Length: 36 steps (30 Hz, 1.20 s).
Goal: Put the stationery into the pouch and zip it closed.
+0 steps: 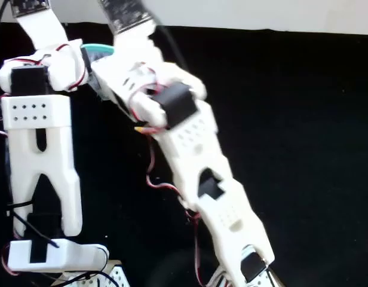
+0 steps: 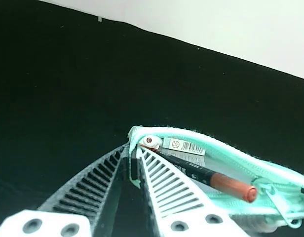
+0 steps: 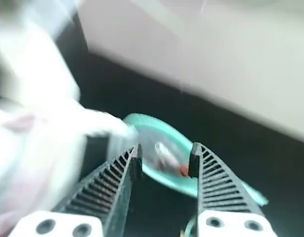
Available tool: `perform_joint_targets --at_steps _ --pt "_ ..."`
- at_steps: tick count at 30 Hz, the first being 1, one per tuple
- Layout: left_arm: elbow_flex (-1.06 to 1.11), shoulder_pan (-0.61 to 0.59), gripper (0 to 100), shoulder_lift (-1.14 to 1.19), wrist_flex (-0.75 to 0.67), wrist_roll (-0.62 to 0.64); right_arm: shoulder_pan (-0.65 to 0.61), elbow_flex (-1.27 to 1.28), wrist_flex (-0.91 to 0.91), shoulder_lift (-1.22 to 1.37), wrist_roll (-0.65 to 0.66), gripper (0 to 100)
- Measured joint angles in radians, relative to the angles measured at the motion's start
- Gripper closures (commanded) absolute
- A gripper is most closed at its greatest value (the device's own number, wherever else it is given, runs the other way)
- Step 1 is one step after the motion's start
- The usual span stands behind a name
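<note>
Pouch (image 2: 231, 154), mint green, is seen held over the black table cloth (image 2: 68, 74) with its mouth unzipped. One end of its rim is pinched in the clenched jaws of the left gripper (image 2: 133, 150).

- Inside the opening: a dark pen (image 2: 211, 177) with a copper-coloured cap, and a small labelled item (image 2: 184, 146) beside it
- The zipper pull (image 2: 276, 200) is noted at the far end, away from the held end
- The right gripper (image 3: 166, 148) is held above the pouch with jaws released and nothing between them

Step judged: loading is not done, a yellow pencil being still outside the pouch, and the zipping is not yet begun.

Next move, as judged: the yellow pencil would need to be taken by the right gripper, a small target calling for a fine, well-aligned pinch, then put into the pouch. The pen's capped end lies close to the pull and may have to be pressed down before zipping. Bunching of the fabric is a risk
</note>
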Motion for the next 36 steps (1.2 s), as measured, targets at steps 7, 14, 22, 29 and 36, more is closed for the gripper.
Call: perform_joint_targets --at_steps 7,14,22,29,36 --pt "0.0 -0.002 99 0.0 0.0 0.0 0.038 0.0 0.04 -0.189 0.0 83.7" --pt "0.0 -0.002 99 0.0 0.0 0.0 0.054 0.0 0.244 -0.227 0.137 83.7" --pt "0.0 -0.002 99 0.0 0.0 0.0 0.121 0.0 0.258 -0.227 0.181 83.7" --pt "0.0 -0.002 99 0.0 0.0 0.0 0.124 0.025 0.258 -0.229 0.196 84.0" --pt "0.0 -0.002 99 0.0 0.0 0.0 0.094 0.166 0.259 -0.227 0.316 84.0"
